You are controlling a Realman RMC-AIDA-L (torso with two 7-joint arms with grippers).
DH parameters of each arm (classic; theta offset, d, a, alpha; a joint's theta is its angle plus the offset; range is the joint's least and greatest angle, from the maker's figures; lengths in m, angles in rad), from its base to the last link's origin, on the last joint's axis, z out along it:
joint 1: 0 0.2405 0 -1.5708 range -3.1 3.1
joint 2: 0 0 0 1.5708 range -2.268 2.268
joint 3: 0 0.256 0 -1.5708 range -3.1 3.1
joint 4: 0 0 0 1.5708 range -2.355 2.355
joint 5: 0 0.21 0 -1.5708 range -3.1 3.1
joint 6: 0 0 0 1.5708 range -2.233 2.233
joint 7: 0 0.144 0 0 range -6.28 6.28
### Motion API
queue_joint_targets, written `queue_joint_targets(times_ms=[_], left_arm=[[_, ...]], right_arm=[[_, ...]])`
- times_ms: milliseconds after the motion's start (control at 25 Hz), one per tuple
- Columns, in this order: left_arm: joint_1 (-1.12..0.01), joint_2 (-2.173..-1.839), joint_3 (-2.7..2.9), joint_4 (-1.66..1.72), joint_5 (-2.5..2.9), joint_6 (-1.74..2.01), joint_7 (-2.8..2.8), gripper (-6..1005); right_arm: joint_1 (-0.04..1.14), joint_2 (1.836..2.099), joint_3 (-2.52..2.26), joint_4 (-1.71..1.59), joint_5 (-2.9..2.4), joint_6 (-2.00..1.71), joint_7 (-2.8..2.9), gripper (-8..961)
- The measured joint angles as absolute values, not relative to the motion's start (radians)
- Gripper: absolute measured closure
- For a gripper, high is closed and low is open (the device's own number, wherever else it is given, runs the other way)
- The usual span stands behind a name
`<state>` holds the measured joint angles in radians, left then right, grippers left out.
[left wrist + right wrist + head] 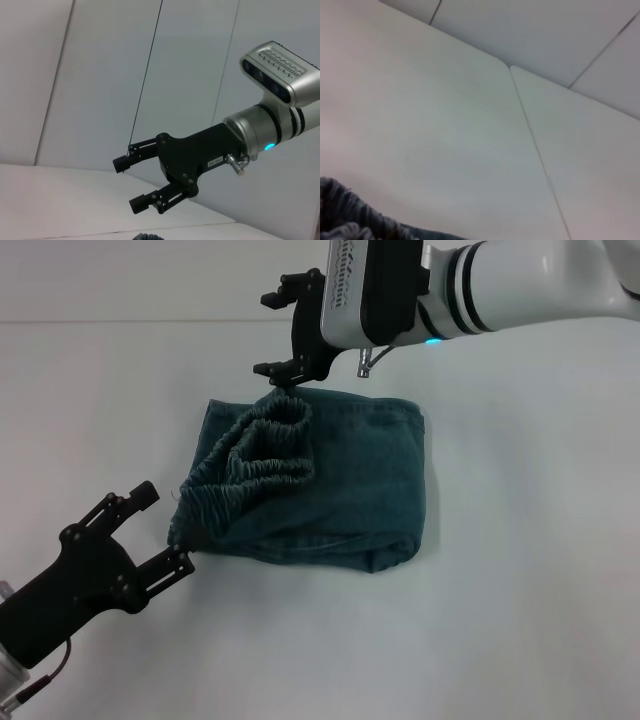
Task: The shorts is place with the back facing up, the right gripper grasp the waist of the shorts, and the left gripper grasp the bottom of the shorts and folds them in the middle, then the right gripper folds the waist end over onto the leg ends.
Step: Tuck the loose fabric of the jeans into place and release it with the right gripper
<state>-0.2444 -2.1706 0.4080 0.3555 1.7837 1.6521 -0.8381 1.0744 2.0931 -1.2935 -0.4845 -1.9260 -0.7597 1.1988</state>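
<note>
The blue-green denim shorts (360, 475) lie folded in a compact block on the white table (540, 570). The ruched waist (262, 455) rests on top along the block's left side, bunched and gaping. I cannot make out the leg ends or the bottom of the shorts. My right gripper (265, 333) hovers open just behind the waist's far end, its lower finger well above the fabric. The left wrist view also shows the right gripper (126, 184) with its fingers spread. My left gripper (168, 526) stands open at the near left corner of the shorts.
A sliver of denim (342, 222) shows in the right wrist view, with a seam in the table surface (532, 135) beyond it. Pale wall panels (100, 75) stand behind the table.
</note>
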Motion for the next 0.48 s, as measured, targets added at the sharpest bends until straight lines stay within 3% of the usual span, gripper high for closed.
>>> queue_joint_targets(times_ms=[480], left_arm=[[-0.247,-2.169,0.408,0.355,1.782,1.654,-0.827,140]], right_arm=[[0.980,2.098,-1.433,-0.821,-2.232,-1.053,1.883,127]])
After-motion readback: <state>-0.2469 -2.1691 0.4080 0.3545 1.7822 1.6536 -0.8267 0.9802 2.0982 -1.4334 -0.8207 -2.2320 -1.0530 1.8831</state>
